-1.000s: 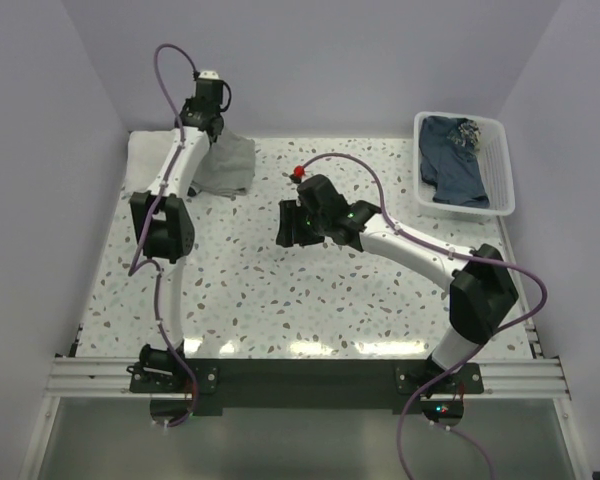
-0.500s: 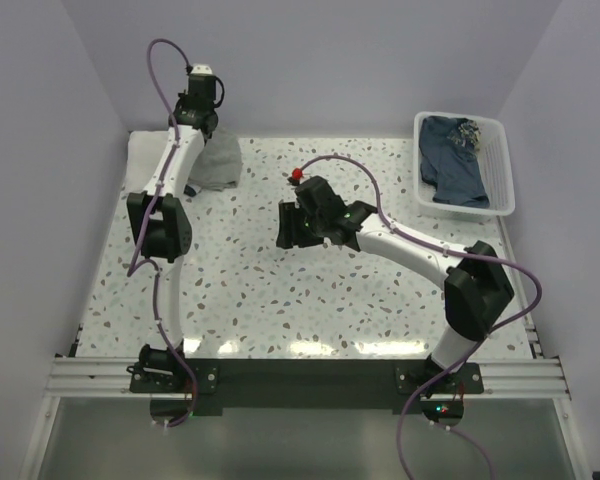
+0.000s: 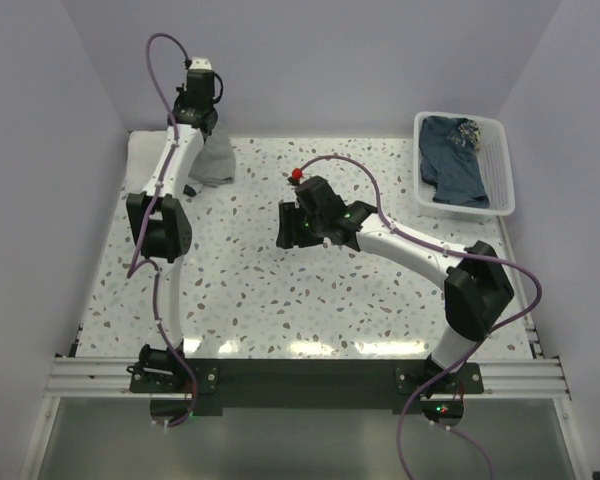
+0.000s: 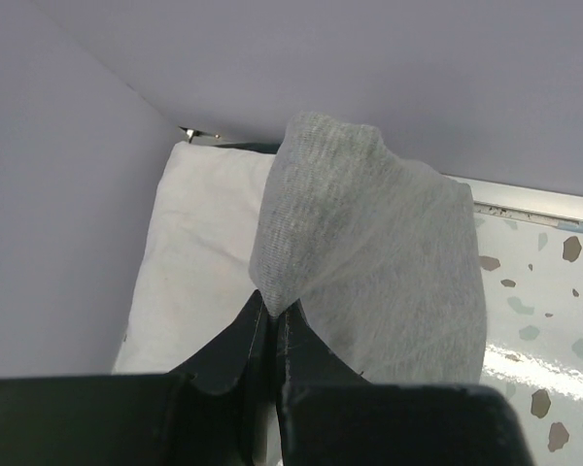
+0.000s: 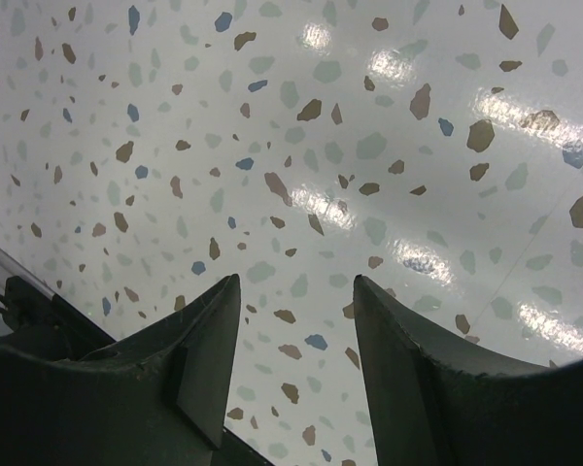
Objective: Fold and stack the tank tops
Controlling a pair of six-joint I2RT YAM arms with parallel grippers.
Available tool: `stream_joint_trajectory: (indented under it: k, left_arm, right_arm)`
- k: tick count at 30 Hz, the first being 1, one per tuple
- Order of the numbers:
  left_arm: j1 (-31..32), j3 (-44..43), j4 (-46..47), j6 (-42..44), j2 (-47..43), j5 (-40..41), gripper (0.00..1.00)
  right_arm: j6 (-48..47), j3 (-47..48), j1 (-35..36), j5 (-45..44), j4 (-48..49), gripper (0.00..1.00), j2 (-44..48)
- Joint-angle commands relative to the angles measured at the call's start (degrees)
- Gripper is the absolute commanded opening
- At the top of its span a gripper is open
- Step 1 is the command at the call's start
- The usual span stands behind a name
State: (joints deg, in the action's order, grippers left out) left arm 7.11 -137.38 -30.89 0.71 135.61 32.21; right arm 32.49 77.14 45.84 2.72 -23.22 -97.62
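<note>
My left gripper (image 3: 206, 128) is raised at the back left of the table and is shut on a corner of the plain grey tank top (image 3: 216, 160). The rest of that tank top hangs down to the table. In the left wrist view the gripper (image 4: 275, 307) pinches the grey tank top (image 4: 379, 262) just right of the white tank top (image 4: 199, 257). The white tank top (image 3: 140, 158) lies folded in the back left corner, its print hidden. My right gripper (image 3: 284, 226) hovers open over the middle of the table; its jaws (image 5: 296, 283) hold nothing.
A white slatted basket (image 3: 506, 190) stands at the back right with a dark blue cloth (image 3: 455, 160) in it. The back wall and left wall stand close to the left gripper. The terrazzo table (image 3: 280, 300) is bare between the arms.
The left arm has carried the grey tank top left and back toward the white one, so it now hangs narrower. The right arm has barely moved.
</note>
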Motion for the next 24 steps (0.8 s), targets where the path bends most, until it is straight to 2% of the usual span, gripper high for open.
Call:
stream_joint_trajectory:
  k: [1,18,24]
  left_arm:
    - [-0.96,-2.28,4.09,1.14,-4.92,1.63,0.0]
    - [-4.12,-0.79,4.97,0.26,-6.85,-1.53,0.0]
    - [-6.84,6.84,9.52,-0.27,-6.42,-4.08,0.0]
  right_arm:
    - [-0.76,1.17,-0.14,1.23,0.46,0.54,0.24]
    - [-0.67,0.99,-0.05,1.23,0.81,0.53,-0.29]
    - [-0.67,0.9,-0.05,1.41,0.81,0.53,-1.16]
